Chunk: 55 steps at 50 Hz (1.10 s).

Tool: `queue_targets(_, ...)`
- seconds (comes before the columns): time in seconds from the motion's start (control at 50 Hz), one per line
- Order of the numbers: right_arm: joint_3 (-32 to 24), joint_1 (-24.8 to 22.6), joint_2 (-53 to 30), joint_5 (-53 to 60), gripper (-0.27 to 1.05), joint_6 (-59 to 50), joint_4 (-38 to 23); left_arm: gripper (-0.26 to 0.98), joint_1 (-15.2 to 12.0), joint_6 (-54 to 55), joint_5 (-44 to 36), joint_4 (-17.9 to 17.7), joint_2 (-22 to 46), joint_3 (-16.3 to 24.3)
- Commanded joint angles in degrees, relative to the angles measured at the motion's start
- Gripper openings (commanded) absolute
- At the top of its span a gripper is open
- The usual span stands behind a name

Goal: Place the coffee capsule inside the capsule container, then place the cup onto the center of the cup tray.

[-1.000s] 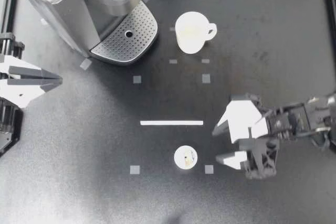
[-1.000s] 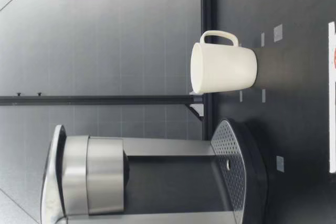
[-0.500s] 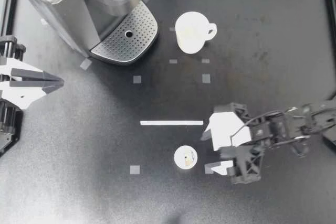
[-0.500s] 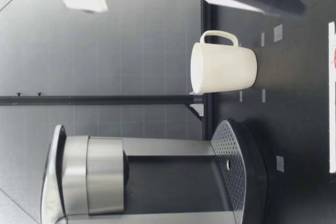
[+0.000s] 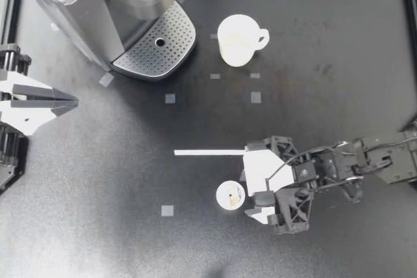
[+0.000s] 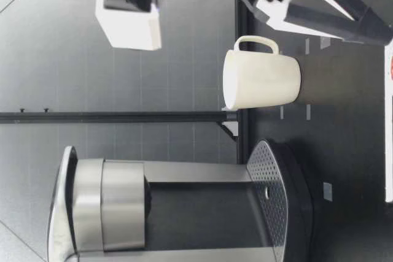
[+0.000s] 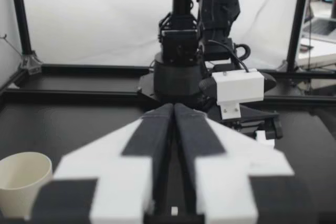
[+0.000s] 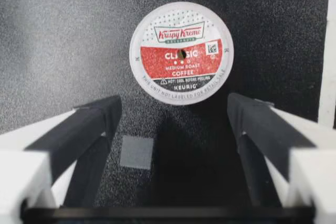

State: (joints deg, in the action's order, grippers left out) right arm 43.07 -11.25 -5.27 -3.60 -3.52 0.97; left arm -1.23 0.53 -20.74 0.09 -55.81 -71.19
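Leftward our right gripper (image 5: 249, 194) has slid, fingers apart, just beside the coffee capsule (image 5: 230, 195) at lower centre; our left gripper (image 5: 68, 101), at the left edge, has its fingers together.

We count one coffee capsule (image 5: 230, 195), down at six o'clock on the table (image 5: 98, 180). One cup (image 5: 238, 40), up at twelve. One coffee machine (image 5: 111, 11) at eleven, and on it one perforated cup tray (image 5: 156, 47). One white tape strip (image 5: 212, 152) mid-table. At least eight small grey tape squares (image 5: 170, 98). And two claws: our left claw (image 5: 75, 101) at nine, our right claw (image 5: 247, 194) at five.
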Motion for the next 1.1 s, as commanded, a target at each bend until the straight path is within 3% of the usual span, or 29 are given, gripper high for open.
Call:
queue_targets(0.0, -1.6, -0.4, 0.4, 0.2, 0.81, 0.1, -0.1, 0.15, -0.1, -0.1, -0.5, 0.0, 0.2, 0.6)
queue_targets(1.08, -7.5, 1.1, -4.2, -0.3, 0.81, 1.6, -1.5, 0.15, -0.2, 0.0, -0.4, 0.0, 0.1, 0.6)
